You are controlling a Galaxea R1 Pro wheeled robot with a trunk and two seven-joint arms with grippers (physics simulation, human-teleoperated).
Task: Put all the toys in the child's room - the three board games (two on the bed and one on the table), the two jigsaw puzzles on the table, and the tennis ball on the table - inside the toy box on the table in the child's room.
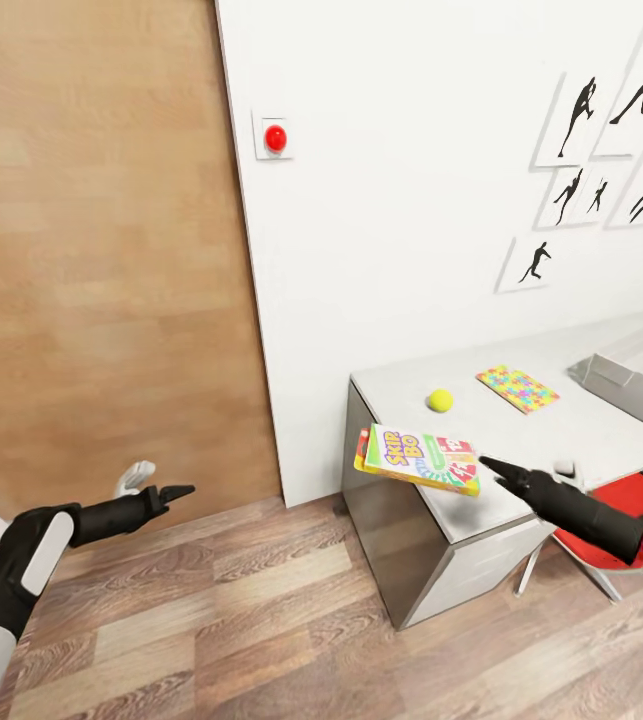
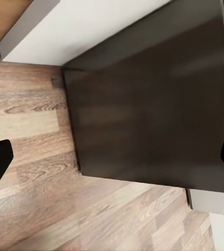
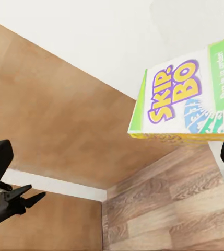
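Skip-Bo board game [image 1: 419, 459]: flat rectangular box, white and green face with red at one corner, yellow edge band, purple-outlined yellow lettering. Lower centre of the head view, slightly tilted, over the near left corner of the surface. Upper right of the right wrist view [image 3: 187, 97].
Right end effector [image 1: 483, 464]: dark fingers, tip at the right edge of the Skip-Bo box, lower right of the head view. Whether it pinches the box cannot be told.
Left end effector [image 1: 176, 492]: lower left of the head view, above the wooden floor [image 1: 261, 620], well apart from the surface. Its tips lie at opposite edges of the left wrist view, spread wide, nothing between them.
Surface [image 1: 521, 440]: pale grey top, dark grey side panel, right half of the head view.
Tennis ball [image 1: 440, 400]: small, yellow-green, on the surface just above the Skip-Bo box.
Jigsaw puzzle [image 1: 518, 388]: thin multicoloured slab lying flat, right of the ball.
Toy box [image 1: 616, 385]: light grey bin with thick rim, at the right edge of the frame, on the surface.
Red chair [image 1: 626, 500]: lower right, beside the surface.
Red knob [image 1: 275, 138]: on the white wall, upper centre.
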